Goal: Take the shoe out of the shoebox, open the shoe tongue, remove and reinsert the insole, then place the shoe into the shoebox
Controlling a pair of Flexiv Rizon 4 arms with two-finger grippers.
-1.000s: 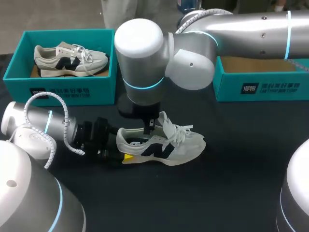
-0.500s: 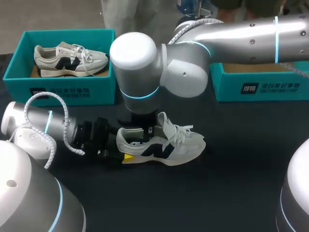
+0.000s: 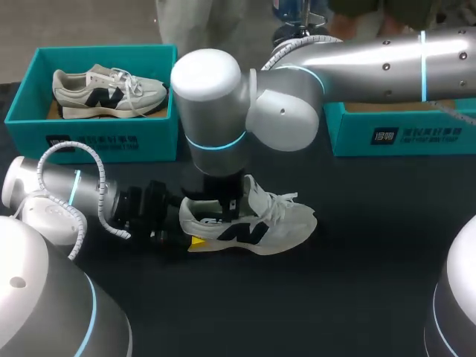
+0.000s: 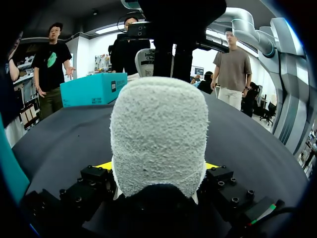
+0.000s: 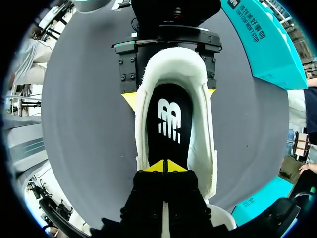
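The right gripper (image 5: 166, 166) sat inside the grey-white suede sneaker (image 3: 260, 223), yellow tips pressed together over the smooth black insole (image 5: 169, 116); any pinch was hidden. The left gripper (image 4: 158, 166) clamped its fuzzy heel on the dark table (image 3: 357, 282), left of the teal cardboard shoebox (image 3: 394, 134).

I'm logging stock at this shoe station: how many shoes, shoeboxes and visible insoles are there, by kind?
Shoes: 2 (boxed shoe, table shoe)
Shoeboxes: 2 (left shoebox, right shoebox)
Insoles showing: 1 (black insole, inside the table shoe)
Total: 5
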